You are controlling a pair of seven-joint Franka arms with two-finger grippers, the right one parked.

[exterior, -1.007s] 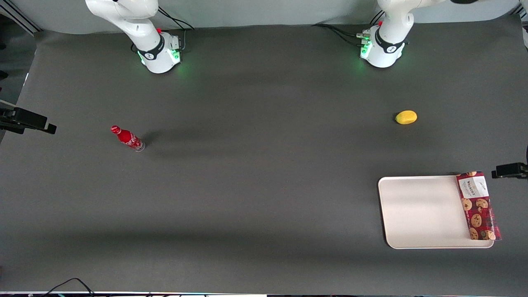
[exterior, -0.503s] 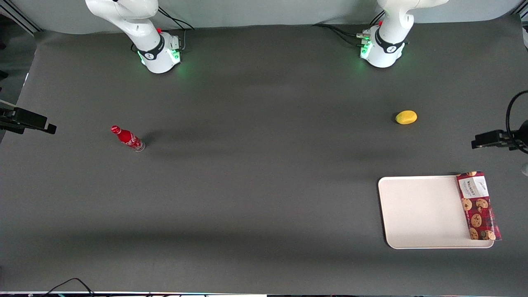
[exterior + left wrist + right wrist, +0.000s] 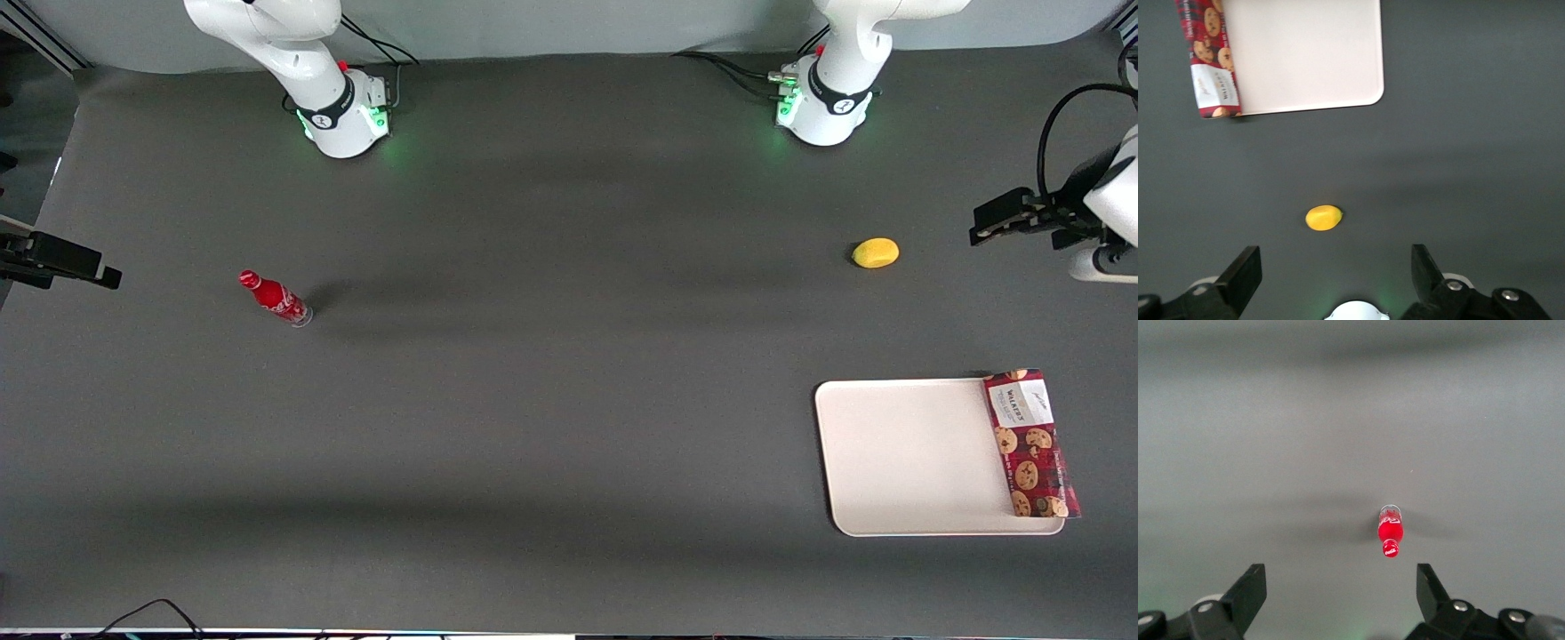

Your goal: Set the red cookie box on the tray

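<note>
The red cookie box (image 3: 1031,444) (image 3: 1208,60) lies lengthwise along the short edge of the cream tray (image 3: 907,458) (image 3: 1305,53) at the working arm's end, its outer side overhanging the rim. Its white label end points away from the front camera. My left gripper (image 3: 1335,257) hangs high over the table, open, with nothing between its fingers. It is well apart from the box and farther from the front camera than the tray. In the front view the gripper and part of the white arm show over the table's right side.
A yellow fruit (image 3: 876,252) (image 3: 1323,217) lies on the dark mat, farther from the front camera than the tray and roughly level with the wrist. A small red soda bottle (image 3: 276,299) (image 3: 1391,532) stands toward the parked arm's end.
The left arm has drawn away from the front camera, from beside the tray to level with the yellow fruit. The box and tray have stayed put.
</note>
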